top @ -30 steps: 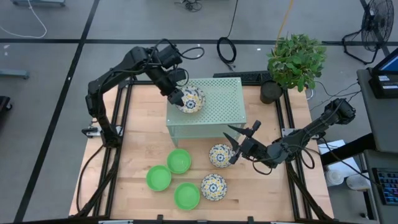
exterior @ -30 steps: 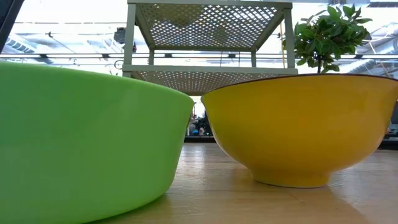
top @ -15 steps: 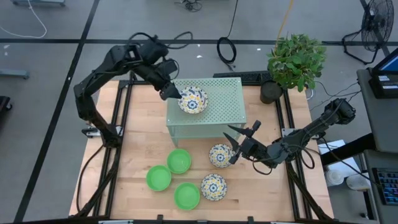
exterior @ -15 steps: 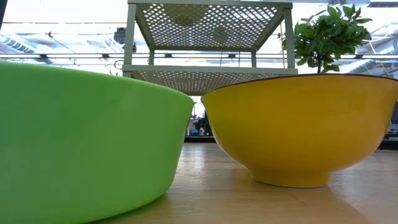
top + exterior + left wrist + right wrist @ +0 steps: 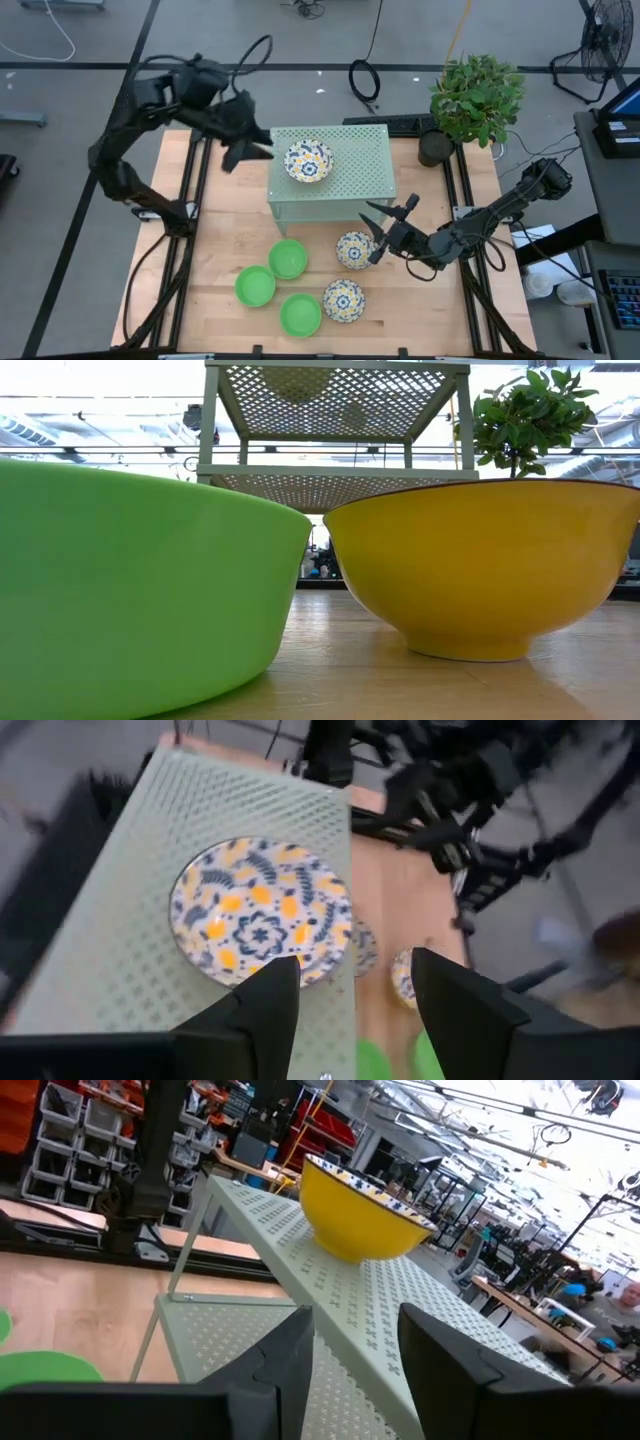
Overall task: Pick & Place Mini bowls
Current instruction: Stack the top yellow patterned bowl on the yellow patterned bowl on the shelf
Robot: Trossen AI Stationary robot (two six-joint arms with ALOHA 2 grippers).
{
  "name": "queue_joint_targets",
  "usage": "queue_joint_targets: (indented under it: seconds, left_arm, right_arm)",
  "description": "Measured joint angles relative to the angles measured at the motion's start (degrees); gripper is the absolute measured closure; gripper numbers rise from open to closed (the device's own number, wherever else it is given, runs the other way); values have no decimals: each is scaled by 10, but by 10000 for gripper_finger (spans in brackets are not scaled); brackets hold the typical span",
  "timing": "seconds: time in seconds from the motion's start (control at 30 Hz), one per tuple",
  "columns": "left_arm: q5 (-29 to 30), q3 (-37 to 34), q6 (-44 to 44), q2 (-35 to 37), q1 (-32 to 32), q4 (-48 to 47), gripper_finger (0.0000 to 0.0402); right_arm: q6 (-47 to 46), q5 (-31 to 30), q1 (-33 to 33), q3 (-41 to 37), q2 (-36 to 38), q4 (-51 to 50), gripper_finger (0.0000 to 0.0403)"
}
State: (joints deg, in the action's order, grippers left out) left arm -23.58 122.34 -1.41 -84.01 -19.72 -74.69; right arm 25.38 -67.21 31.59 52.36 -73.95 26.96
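Low view sits right against 1 plain bright green mini bowl and 1 floral mini bowl whose yellow outside fills the frame; both rest on the pale wooden table top, waiting their turn. From above, 3 green bowls cluster at the near middle of the table with 2 white, blue-and-yellow floral bowls beside them, apparently the stock not yet moved. The right gripper hangs just beside the farther of these 2 floral bowls, jaws apart and holding nothing, probably placed there to take it next. Farther back stands the pale green perforated metal stand, and 1 floral bowl sits upright on its top shelf, which suggests the shelf is the place of delivery. The left gripper is off the stand's left edge, clear of that bowl, its dark fingers apart and empty. Beyond the table are a potted green plant, black cables on a grey floor, and a workshop with shelving.
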Motion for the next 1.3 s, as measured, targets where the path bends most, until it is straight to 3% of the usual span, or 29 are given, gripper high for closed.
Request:
queue_joint_targets:
  seconds: [0.17, 0.37, 0.47, 0.63, 0.83, 1.1, 1.2, 1.3]
  left_arm:
    - [139, 0, 22, 21, 124, 24, 204]
    - [249, -38, 27, 24, 272, 56, 204]
    - [296, -125, 27, 36, 327, 118, 204]
    - [380, -336, 17, 84, 382, 255, 204]
    - [480, -585, -8, 198, 420, 463, 204]
    - [491, -827, 13, 401, 450, 680, 204]
    - [490, -873, 13, 468, 450, 711, 204]
    - [461, -904, 29, 523, 450, 743, 204]
  right_arm:
    - [-47, 30, 7, 0, 0, -47, 269]
    - [-163, 220, 12, 0, 0, -108, 269]
    - [-204, 292, 12, 0, 0, -133, 269]
    - [-261, 299, 11, 0, 0, -201, 269]
    - [-354, 330, 8, 0, -4, -279, 269]
    - [-368, 356, 4, 1, -63, -294, 269]
    - [-398, 408, -11, 33, -86, -358, 269]
    - [-448, 450, -28, 96, -115, -487, 269]
